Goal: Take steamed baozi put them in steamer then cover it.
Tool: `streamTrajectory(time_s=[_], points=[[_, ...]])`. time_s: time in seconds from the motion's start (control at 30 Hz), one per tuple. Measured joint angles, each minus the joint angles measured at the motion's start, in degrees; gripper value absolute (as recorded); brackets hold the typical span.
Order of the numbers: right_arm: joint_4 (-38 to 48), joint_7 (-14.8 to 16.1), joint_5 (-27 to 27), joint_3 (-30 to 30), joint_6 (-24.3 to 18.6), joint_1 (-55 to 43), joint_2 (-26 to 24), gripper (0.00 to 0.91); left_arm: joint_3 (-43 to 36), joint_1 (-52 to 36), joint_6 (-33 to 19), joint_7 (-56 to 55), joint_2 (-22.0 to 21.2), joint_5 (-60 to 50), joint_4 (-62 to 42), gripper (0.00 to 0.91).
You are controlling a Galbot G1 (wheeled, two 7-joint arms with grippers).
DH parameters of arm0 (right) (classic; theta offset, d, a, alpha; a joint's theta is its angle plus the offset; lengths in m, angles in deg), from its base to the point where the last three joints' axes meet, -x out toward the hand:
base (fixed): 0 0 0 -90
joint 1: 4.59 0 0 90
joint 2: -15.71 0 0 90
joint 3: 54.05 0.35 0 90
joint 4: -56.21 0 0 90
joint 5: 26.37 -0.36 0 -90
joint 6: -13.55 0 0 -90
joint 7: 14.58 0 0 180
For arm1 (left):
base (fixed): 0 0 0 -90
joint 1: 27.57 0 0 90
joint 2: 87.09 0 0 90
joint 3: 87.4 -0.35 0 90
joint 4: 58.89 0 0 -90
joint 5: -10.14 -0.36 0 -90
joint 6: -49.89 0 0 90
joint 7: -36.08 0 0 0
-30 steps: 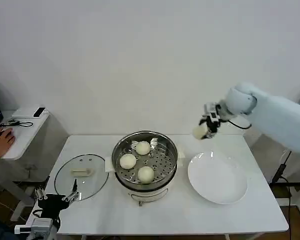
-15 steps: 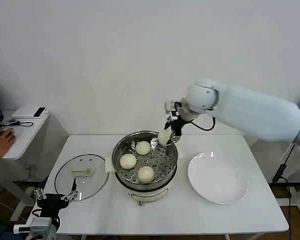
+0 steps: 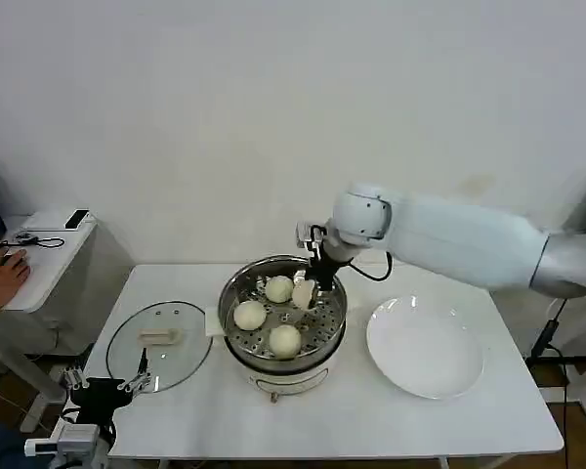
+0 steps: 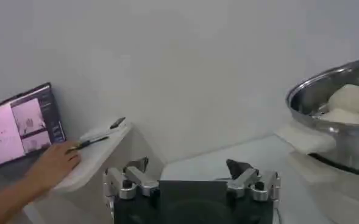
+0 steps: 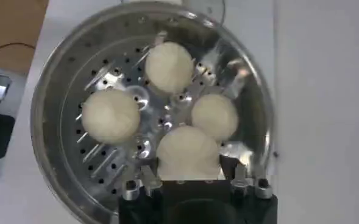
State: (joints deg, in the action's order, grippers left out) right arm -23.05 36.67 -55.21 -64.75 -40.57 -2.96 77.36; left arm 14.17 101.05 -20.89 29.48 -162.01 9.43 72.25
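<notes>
A white table (image 3: 371,410) stands against a plain pale wall; near its middle sits the steamer (image 3: 236,327), a shiny round steel pot with a perforated tray inside. Three baozi lie on that tray: one toward the back (image 3: 278,289), one toward the robot's left (image 3: 249,315), one at the front (image 3: 285,340). The right arm, white and thick, reaches in from the right side across the pot; the right gripper (image 3: 306,291) hangs just inside the steamer's back right part, its fingers clamped on a fourth baozi (image 3: 304,294), which sits just beside the back bun.

In the right wrist view, looking straight down, the steamer (image 5: 57,85) shows its holed tray and the three resting buns (image 5: 111,115) (image 5: 169,66) (image 5: 215,117) spread over it; the held baozi (image 5: 188,152) is pinched between the right gripper (image 5: 190,176) fingers, close above the tray; whether it touches the tray cannot be told.

A white plate (image 3: 425,350) lies bare on the table to the right of the steamer; a round glass lid (image 3: 158,344) lies flat on the table to the left, apart from the pot. The left gripper (image 3: 107,383) waits raised at the table's near left corner, beside the lid; in the left wrist view its fingers (image 4: 135,178) stand apart, holding nothing, with the steamer's wall (image 4: 344,143) off to one side.
</notes>
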Motion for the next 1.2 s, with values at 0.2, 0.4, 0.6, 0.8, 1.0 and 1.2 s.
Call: streamTrajectory(time_s=[0.2,0.4,0.6,0.8,1.0,1.2], points=[[0.9,-0.1,0.6,0.0,0.3,1.6,0.3,0.695,-0.3,-0.3,0.0,0.0,0.0,0.0,-0.4,0.907],[1.6,-0.5,1.4,0.0,0.2,2.7,0.6,0.715,-0.3,-0.4,0.0,0.0,0.1,0.0,-0.6,0.907],[1.7,-1.0,1.9,0.4,0.0,3.4,0.6,0.907,-0.2,-0.3,0.0,0.0,0.1,0.0,-0.5,0.907],[0.9,-1.4,2.8,1.6,-0.6,3.1,-0.2,0.907,0.1,-0.2,0.0,0.0,0.1,-0.1,-0.1,0.907],[-1.1,-3.5,3.0,4.2,-1.2,3.1,-2.5,0.907,0.0,0.0,0.0,0.1,0.0,-0.1,0.0,0.907],[-5.1,-10.9,0.4,8.4,-3.2,5.2,-6.7,0.907,-0.1,-0.1,-0.1,0.1,-0.2,-0.2,-0.3,0.907]])
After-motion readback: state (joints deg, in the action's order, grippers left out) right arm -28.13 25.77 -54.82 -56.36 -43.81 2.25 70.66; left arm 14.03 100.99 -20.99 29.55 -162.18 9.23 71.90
